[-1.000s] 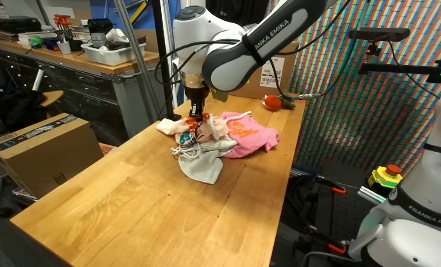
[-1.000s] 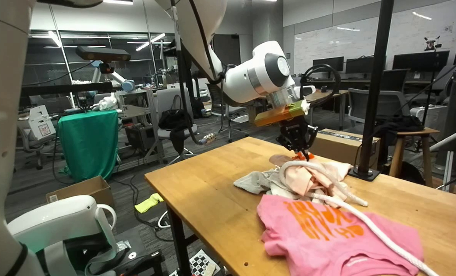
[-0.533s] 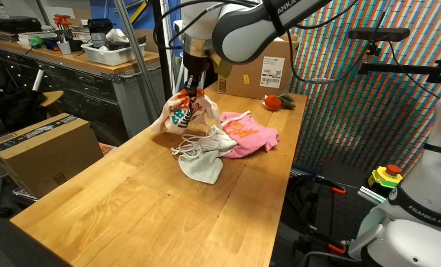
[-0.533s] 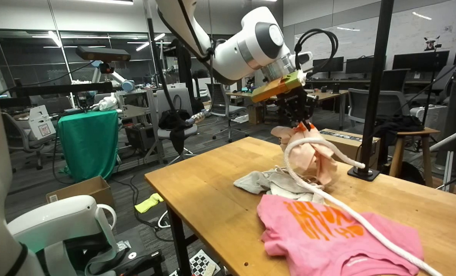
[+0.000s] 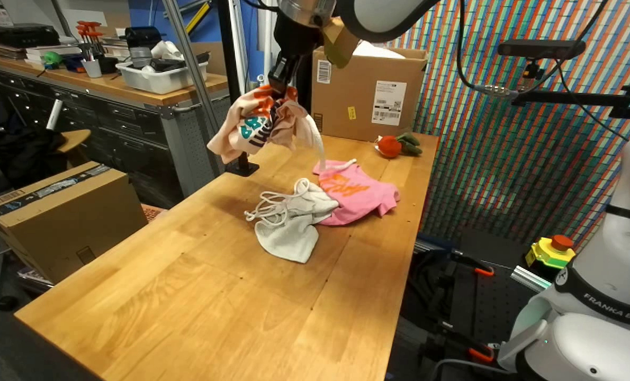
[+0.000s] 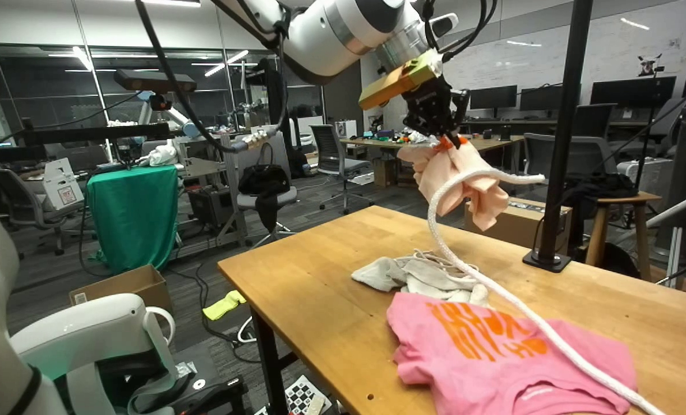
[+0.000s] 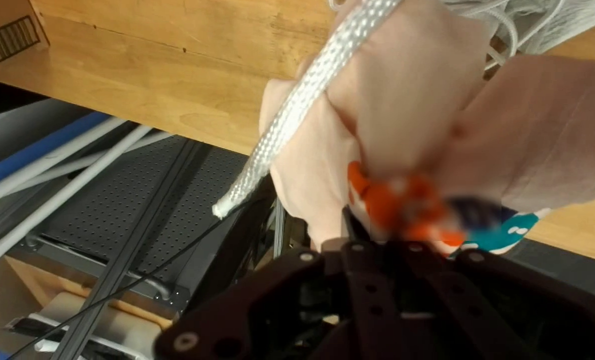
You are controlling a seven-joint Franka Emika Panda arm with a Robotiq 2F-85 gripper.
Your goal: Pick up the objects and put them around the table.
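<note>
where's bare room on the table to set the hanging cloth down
Biggest bare patch of table: grey cloth to near end, in an exterior view. Smaller: between pole base and pink shirt. Crowded: around grey cloth, pink shirt and white rope; far end, with cardboard box and red item.

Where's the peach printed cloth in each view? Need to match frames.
In an exterior view: peach printed cloth left of centre, upper half, hanging from the gripper.
In an exterior view: peach printed cloth right of centre, just above mid-height.
Wrist view: peach printed cloth centre to right edge, mostly upper half.
Shared landmark: white braided rope, in all three.
</note>
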